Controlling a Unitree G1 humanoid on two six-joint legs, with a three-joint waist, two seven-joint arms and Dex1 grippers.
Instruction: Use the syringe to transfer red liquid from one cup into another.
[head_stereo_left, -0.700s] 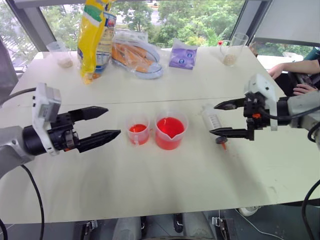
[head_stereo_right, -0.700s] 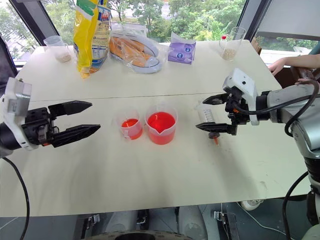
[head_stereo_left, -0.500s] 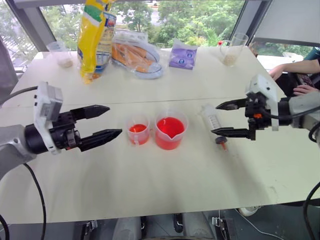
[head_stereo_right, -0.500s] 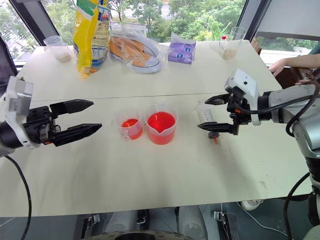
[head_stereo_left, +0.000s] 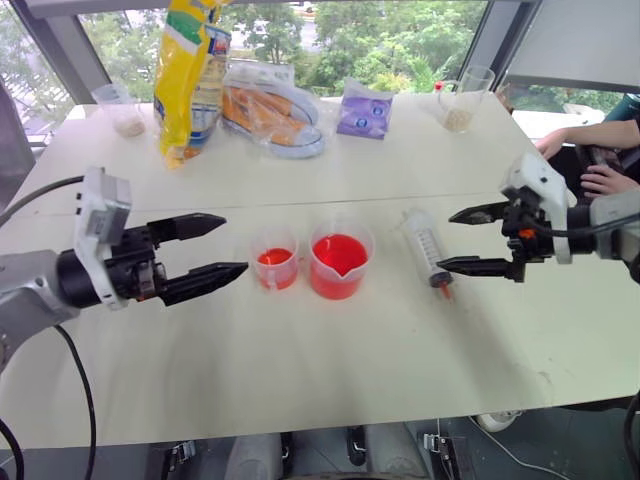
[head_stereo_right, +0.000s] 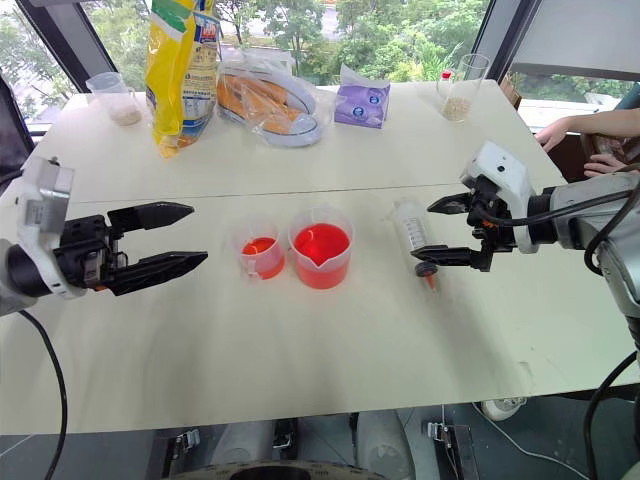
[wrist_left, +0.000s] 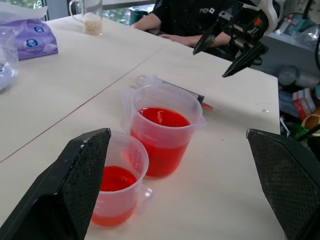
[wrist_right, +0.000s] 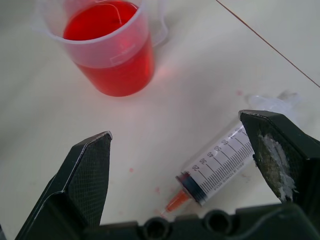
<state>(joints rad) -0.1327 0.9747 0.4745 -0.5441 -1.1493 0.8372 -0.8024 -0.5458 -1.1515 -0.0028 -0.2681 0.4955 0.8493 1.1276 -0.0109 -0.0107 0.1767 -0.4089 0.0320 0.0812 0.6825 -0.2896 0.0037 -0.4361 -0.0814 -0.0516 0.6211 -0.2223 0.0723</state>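
Black-fingered left hand (head_stereo_left: 215, 250) hovers open beside the small handled clear cup (head_stereo_left: 275, 259); the wide spouted cup (head_stereo_left: 341, 262) holds red liquid (head_stereo_left: 340, 253); the clear scaled syringe (head_stereo_left: 426, 243) lies flat on the worktop (head_stereo_left: 300, 360), right hand (head_stereo_left: 474, 240) open beside it, likely poised to grasp

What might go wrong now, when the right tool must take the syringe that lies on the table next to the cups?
1. The syringe lies flat; the open right tool may push and roll it instead of gripping it.
2. The spouted measuring cup of red liquid stands close beside it; a wide reach could knock it over.
3. The open left tool hovers near the small handled cup and might bump it.
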